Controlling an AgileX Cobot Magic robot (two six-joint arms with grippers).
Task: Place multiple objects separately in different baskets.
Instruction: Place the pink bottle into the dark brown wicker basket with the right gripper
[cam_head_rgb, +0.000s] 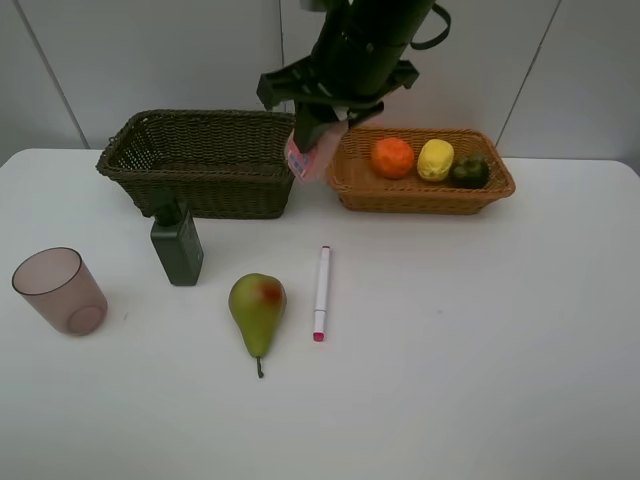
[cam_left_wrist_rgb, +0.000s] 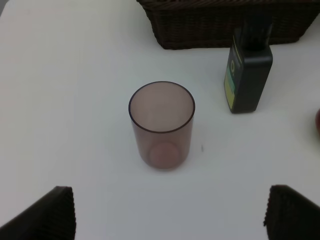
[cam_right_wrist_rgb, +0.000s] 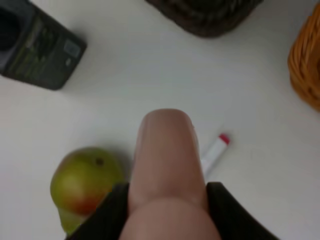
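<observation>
My right gripper is shut on the small pink bottle and holds it in the air between the dark olive-brown basket and the light orange-tan basket. In the right wrist view the pink bottle hangs above the pear and the marker. The orange, lemon and mangosteen lie in the tan basket. The dark green bottle, pear, marker and mauve cup are on the table. My left gripper is open, short of the cup.
The white table carries everything. A pale wall stands behind the baskets. In the left wrist view the green bottle stands just in front of the dark basket.
</observation>
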